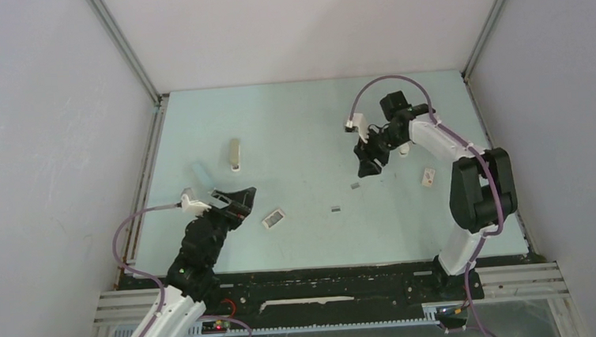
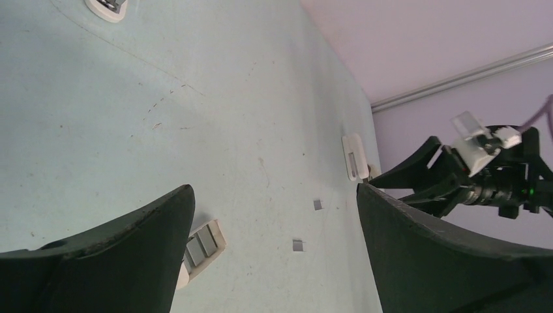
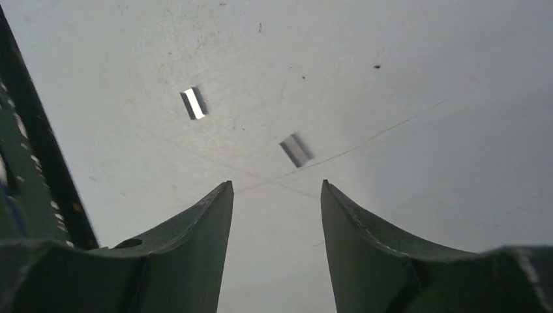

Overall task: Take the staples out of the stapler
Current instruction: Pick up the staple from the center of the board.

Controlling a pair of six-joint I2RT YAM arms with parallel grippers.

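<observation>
We see the right claw (image 1: 368, 163) over the far right part of the tabletop (image 1: 299, 113). It is released, fingers roughly half spread, nothing between them in its wrist view. 2 staples (image 3: 296, 150) lie loose and flat on the tabletop just ahead of its fingertips, apart from each other and untouched. From above, 1 sits just on the near side of that claw and the other nearer the middle of the tabletop.

A small printed box lies flat on the tabletop to the right of the right claw, close to the right arm's dark upright link and apart from both staples.

The left claw (image 2: 274, 195) is at the near left, released too, jaws spread wide, empty. A small printed box (image 1: 274, 218) lies just beside it, partly hidden behind 1 finger in the left wrist view. The beige stapler (image 1: 234, 155) lies further back, well apart from everything else.
</observation>
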